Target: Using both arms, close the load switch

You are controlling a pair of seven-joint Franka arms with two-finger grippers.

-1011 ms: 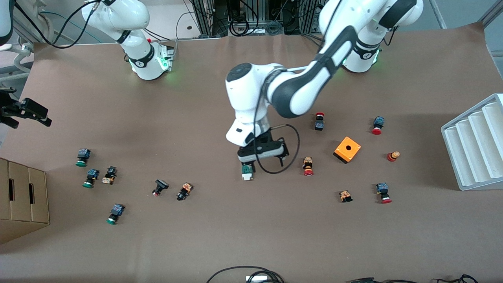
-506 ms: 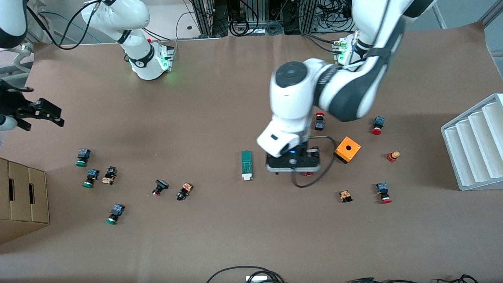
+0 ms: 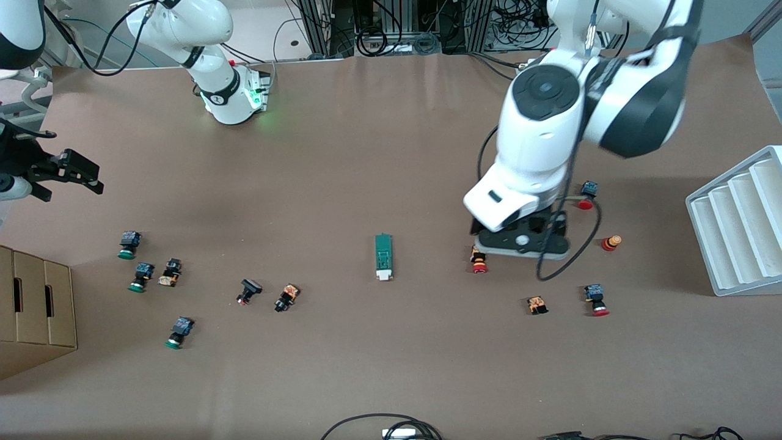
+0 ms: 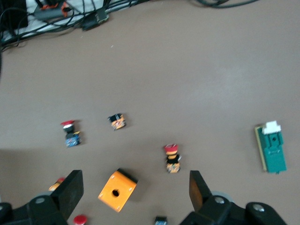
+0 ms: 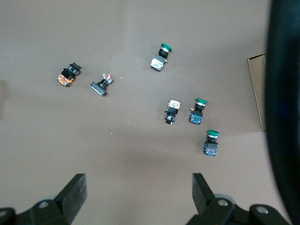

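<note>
The load switch (image 3: 383, 256), a slim dark-green bar with a white block at one end, lies flat mid-table with nothing touching it; it also shows in the left wrist view (image 4: 273, 147). My left gripper (image 3: 522, 241) is open and empty, up over the orange box (image 4: 117, 190), toward the left arm's end of the table from the switch. The hand hides that box in the front view. My right gripper (image 3: 67, 174) is open and empty, up over the table edge at the right arm's end, and waits there; its wrist view (image 5: 138, 192) shows bare mat between the fingers.
Red-capped push buttons (image 3: 479, 260) (image 3: 595, 299) (image 3: 589, 195) lie around the left gripper. Green-capped buttons (image 3: 128, 244) (image 3: 177, 330) lie toward the right arm's end. A white stepped tray (image 3: 739, 226) and a cardboard box (image 3: 36, 305) stand at the table's two ends.
My left gripper has left the load switch, risen and swung toward the left arm's end, passing over the orange box. The switch stays where it was. My right gripper has drifted slightly inward.
</note>
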